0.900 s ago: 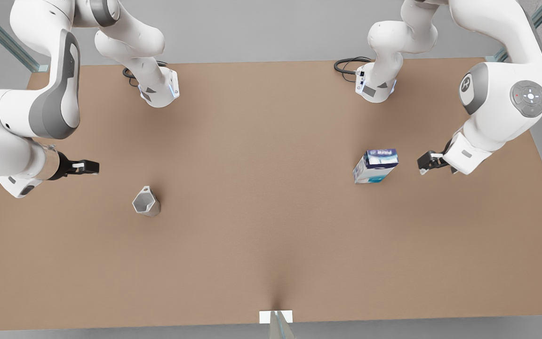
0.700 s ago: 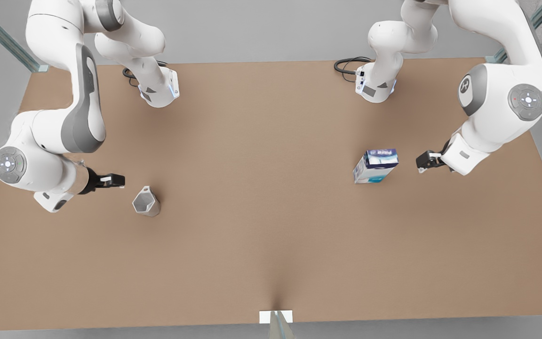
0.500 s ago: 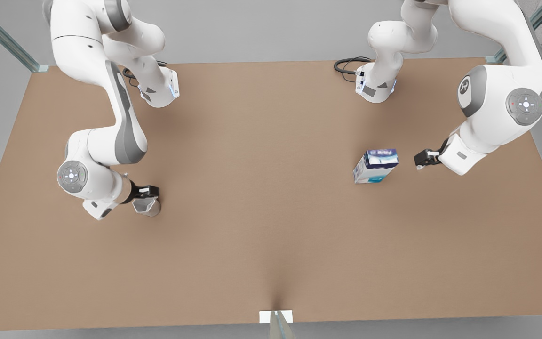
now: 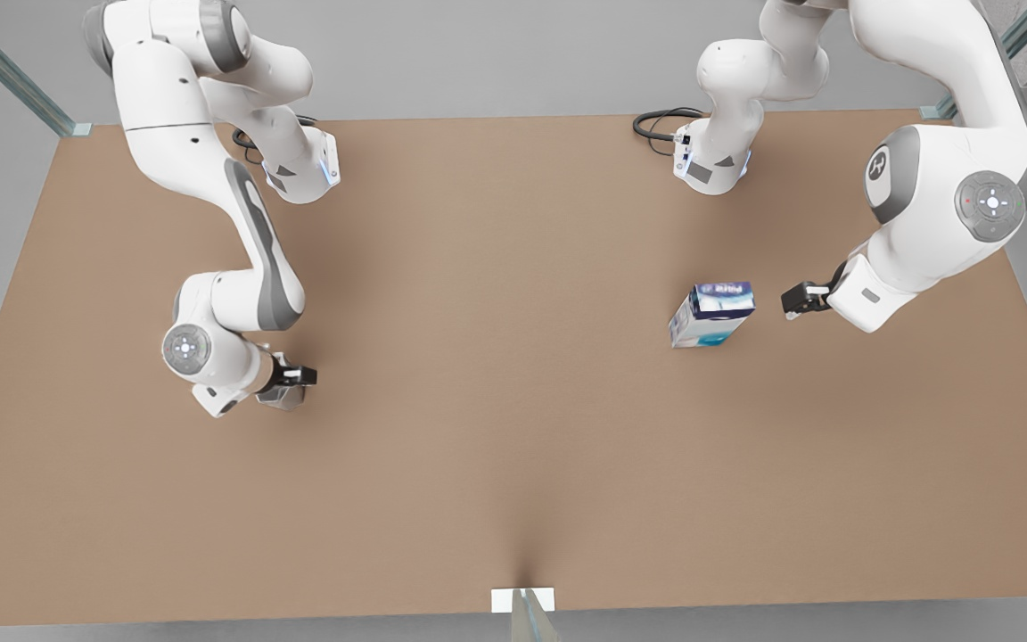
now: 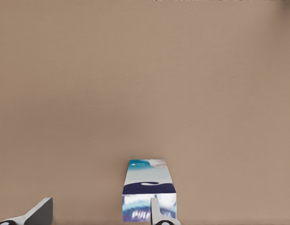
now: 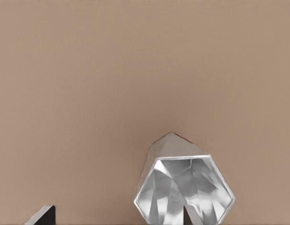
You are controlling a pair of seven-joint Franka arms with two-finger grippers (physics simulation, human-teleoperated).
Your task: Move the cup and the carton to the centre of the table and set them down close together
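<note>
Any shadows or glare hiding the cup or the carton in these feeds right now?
Front view: even light, soft shadows on the table; the right tool covers most of the cup, while the carton stands plain beside the left tool. Right wrist view: bright facets inside the cup, its outline still readable. Left wrist view: no glare on the carton.

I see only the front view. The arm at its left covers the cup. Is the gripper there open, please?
Observer: Yes. In the right wrist view the right gripper is open, with one finger in front of the cup's mouth.
Operator: And the gripper near the carton?
Observer: The left wrist view shows the left gripper open too; the carton stands upright beyond its fingertips, not grasped.
</note>
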